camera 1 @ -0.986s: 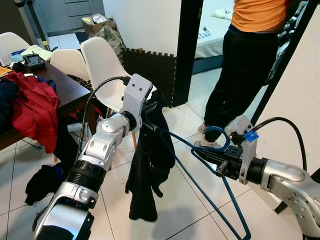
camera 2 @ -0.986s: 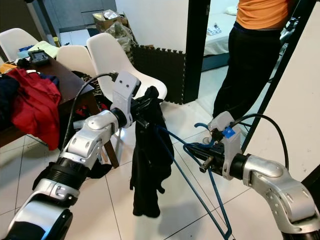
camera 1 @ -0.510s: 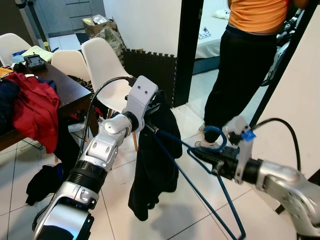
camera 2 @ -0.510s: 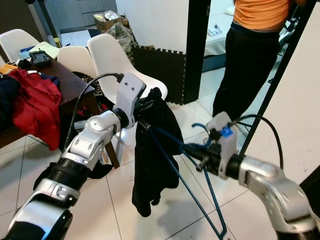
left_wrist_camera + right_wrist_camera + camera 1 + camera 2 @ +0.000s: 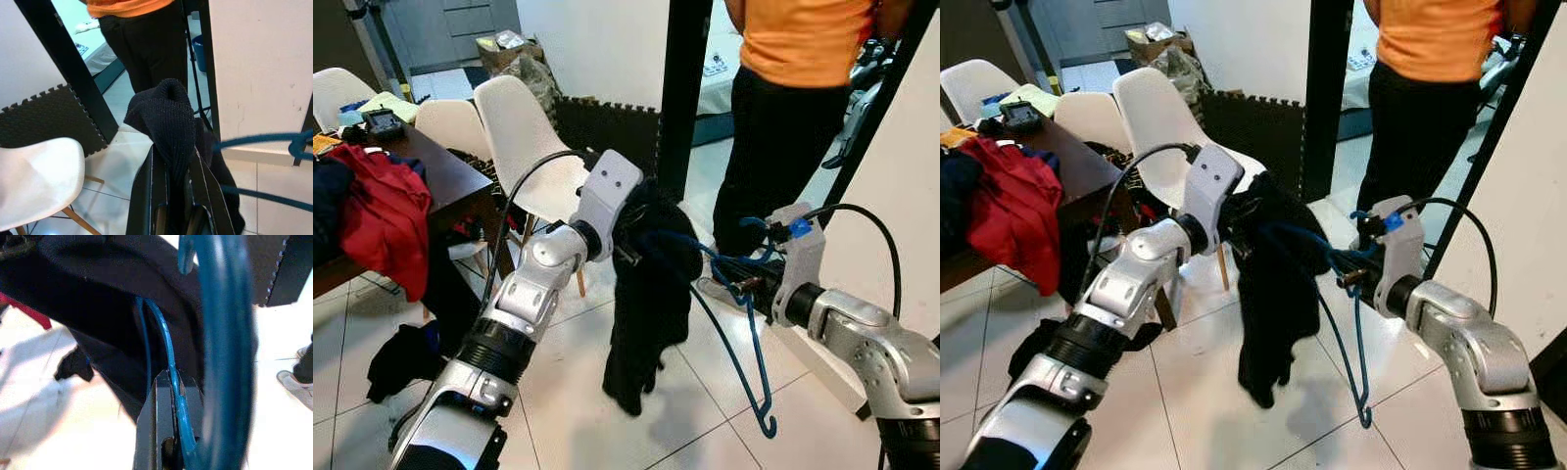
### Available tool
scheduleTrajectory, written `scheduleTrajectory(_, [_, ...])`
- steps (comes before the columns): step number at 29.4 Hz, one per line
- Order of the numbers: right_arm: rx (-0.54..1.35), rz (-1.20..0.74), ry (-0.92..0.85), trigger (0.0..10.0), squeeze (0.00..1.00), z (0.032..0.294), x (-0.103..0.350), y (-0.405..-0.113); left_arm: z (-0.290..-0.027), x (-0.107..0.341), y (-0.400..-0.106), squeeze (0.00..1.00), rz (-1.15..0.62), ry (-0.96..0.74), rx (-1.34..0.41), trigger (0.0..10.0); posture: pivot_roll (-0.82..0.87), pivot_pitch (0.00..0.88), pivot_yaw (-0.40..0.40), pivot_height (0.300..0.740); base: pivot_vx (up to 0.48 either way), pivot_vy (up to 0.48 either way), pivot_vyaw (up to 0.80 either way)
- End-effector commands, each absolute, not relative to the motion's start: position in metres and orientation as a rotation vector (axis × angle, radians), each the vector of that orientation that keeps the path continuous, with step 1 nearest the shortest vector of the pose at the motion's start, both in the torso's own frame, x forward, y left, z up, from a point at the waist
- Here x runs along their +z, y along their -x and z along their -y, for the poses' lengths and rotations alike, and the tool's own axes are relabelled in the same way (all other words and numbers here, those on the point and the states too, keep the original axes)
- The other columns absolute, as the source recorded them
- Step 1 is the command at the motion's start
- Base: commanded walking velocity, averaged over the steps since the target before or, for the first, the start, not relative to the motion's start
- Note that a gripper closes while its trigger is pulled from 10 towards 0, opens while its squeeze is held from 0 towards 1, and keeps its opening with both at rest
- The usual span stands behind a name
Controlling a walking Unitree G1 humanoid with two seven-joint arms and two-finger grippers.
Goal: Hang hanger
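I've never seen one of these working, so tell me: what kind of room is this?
Most likely a lived-in home's dining area: a dark table piled with red clothing, white chairs beside it, and a doorway opening onto a bed.

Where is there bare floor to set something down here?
Bare tile lies between the dark heap under the table and the hanging black garment. More lies below the blue hanger. The table is crowded with clothes.

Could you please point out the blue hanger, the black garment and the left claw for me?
blue hanger (image 5: 752, 348), left eye view, lower wire.
black garment (image 5: 648, 323), left eye view, hanging body.
left claw (image 5: 177, 169), left wrist view, between the fingertips.
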State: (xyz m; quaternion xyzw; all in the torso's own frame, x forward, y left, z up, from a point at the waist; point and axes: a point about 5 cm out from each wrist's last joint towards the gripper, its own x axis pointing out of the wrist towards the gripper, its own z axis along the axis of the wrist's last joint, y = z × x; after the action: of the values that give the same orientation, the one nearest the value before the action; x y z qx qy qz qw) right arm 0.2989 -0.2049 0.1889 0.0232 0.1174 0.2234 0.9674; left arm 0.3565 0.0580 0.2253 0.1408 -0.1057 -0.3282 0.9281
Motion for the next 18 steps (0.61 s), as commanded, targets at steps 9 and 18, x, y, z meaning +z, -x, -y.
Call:
scheduleTrajectory(9, [0.53, -0.254, -0.025, 10.0, 0.0, 0.168, 0.18, -0.297, -0.092, 0.256, -0.375, 0.0, 0.275, -0.228, -0.36, 10.0, 0.02, 0.02, 0.046, 0.74, 0.0, 0.0, 0.0])
scheduleTrajectory(18, [0.498, -0.245, -0.026, 10.0, 0.0, 0.158, 0.176, -0.303, -0.098, 0.275, -0.376, 0.0, 0.314, -0.095, -0.302, 10.0, 0.02, 0.019, 0.045, 0.74, 0.0, 0.0, 0.0])
